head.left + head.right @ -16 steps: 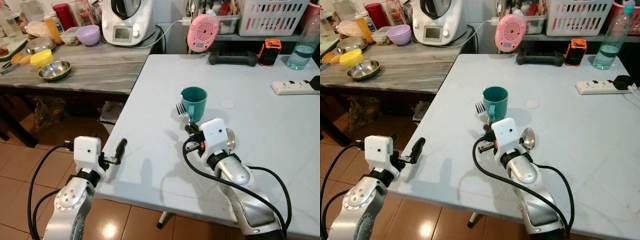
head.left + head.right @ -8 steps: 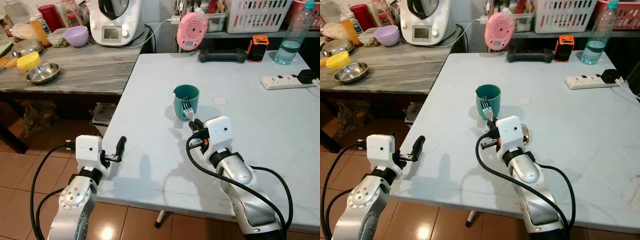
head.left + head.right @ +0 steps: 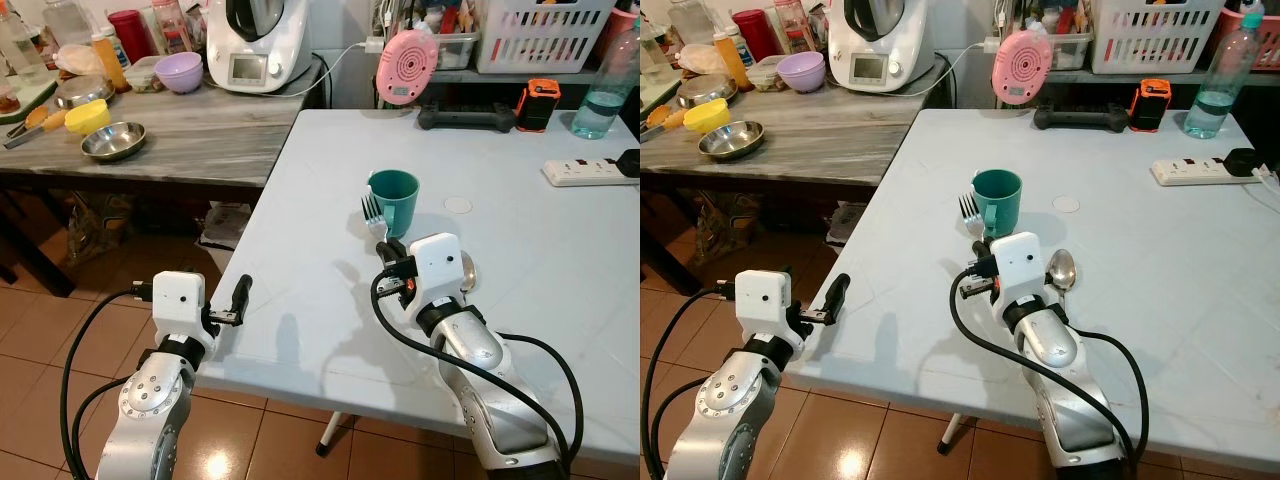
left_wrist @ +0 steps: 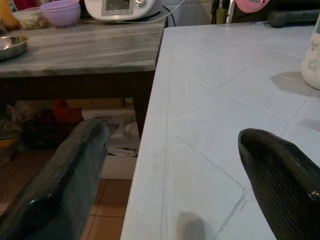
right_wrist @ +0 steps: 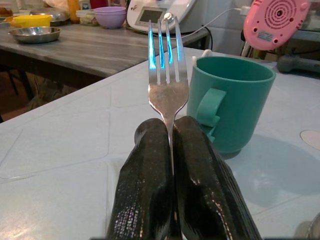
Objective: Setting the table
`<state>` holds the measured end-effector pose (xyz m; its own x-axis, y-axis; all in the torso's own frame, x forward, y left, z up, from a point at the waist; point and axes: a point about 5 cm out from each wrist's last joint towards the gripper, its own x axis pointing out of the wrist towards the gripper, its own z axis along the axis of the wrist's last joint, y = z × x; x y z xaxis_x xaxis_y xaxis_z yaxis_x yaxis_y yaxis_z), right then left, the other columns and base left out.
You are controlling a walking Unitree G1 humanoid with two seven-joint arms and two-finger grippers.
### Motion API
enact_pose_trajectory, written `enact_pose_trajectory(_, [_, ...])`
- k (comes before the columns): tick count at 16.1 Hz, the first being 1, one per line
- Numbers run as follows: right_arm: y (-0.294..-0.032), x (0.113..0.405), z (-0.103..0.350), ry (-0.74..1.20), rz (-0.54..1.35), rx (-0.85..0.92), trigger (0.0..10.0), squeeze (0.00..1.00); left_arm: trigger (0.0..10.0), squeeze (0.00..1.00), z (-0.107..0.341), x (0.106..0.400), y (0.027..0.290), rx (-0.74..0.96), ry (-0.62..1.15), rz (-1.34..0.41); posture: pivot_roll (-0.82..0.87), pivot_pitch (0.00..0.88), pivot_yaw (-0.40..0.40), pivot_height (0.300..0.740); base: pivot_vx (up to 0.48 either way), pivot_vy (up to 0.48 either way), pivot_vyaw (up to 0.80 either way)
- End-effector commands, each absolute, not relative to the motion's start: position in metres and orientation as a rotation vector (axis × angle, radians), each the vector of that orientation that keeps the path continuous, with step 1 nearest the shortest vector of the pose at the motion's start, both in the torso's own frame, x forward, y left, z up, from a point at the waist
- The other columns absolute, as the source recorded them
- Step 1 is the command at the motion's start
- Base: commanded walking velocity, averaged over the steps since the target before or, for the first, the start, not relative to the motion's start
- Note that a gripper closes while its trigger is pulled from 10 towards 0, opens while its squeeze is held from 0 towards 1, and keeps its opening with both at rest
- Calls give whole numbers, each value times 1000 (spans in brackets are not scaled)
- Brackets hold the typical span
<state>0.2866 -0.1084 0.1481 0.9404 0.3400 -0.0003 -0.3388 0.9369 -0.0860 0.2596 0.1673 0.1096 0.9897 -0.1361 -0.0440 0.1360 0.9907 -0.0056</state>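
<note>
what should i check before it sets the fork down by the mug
1. Grip: right gripper shut on the fork neck, ok.
2. Fork pose: upright, tines up, needs laying flat, not ok.
3. Mug: upright just beyond the fork, apart from it, ok.
4. Spoon: already flat on the table, right of the wrist, ok.
5. Left gripper: open at the table's near edge, away from the work, ok.

Bare white table [image 3: 300, 200] left of the teal mug [image 3: 394, 196] gives free passage; the mug stands just beyond the held fork [image 3: 374, 213], a spoon [image 3: 1062, 268] lies right, a power strip [image 3: 590, 173] far right
</note>
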Motion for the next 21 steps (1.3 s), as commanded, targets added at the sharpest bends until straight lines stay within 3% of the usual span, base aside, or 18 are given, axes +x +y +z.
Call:
enact_pose_trajectory(1, [-107, 287, 150, -27, 341, -79, 10000, 0, 10000, 0, 106, 259, 173, 20, 68, -118, -235, 32, 97, 740, 0, 0, 0])
enact_pose_trajectory(17, [-106, 287, 148, -20, 330, -59, 10000, 0, 10000, 0, 100, 253, 174, 28, 97, -123, -224, 40, 97, 740, -263, 0, 0])
enact_pose_trajectory(21, [-107, 291, 147, -18, 300, -64, 10000, 0, 10000, 0, 102, 258, 176, 49, 72, -132, -229, 28, 99, 740, 0, 0, -192])
